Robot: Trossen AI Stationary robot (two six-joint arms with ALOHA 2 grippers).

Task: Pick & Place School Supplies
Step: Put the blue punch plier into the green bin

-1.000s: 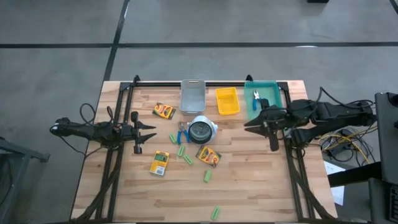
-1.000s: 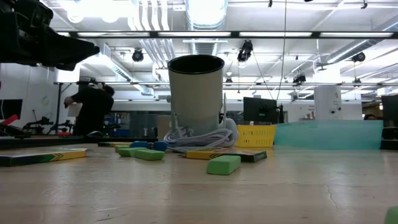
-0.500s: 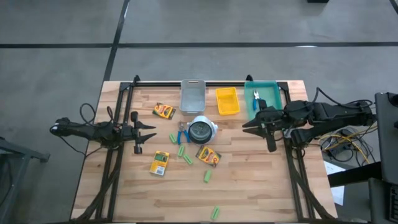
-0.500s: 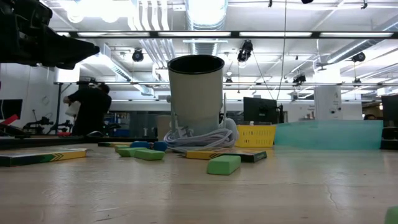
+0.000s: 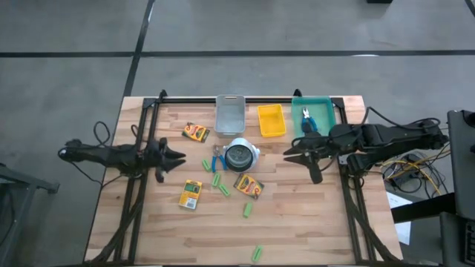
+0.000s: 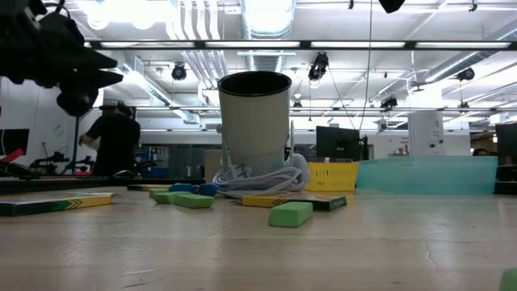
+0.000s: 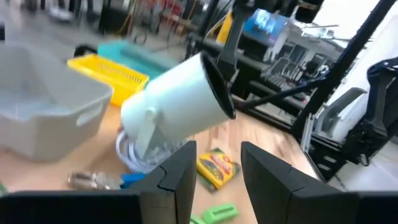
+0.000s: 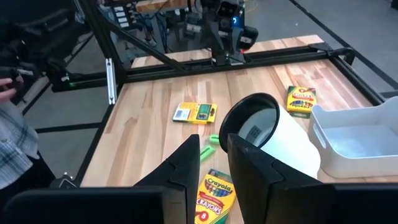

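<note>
Three yellow-and-green crayon boxes [image 5: 196, 133] [image 5: 190, 194] [image 5: 249, 185] lie flat on the wooden table around a white cup [image 5: 241, 154] that has a cable at its foot. Several light-green sticks [image 5: 224, 190] are scattered near them. One blue-handled tool [image 5: 217, 157] lies left of the cup, and another [image 5: 306, 119] lies in the teal bin [image 5: 323, 110]. My left gripper [image 5: 182, 157] hovers left of the cup, open and empty. My right gripper [image 5: 288, 154] hovers right of the cup, fingers a little apart, nothing between them.
A grey bin [image 5: 230, 113] and a yellow basket [image 5: 271, 120] stand with the teal bin along the far edge. A black frame rail [image 5: 245, 99] runs behind them. One green stick [image 5: 257, 254] lies at the near edge. A person [image 6: 117, 141] stands in the room beyond.
My right gripper has moved toward the table's left, nearer the cup, sinking slightly. My left gripper has rolled about its own pointing line while staying in place. Nothing on the table has moved.
</note>
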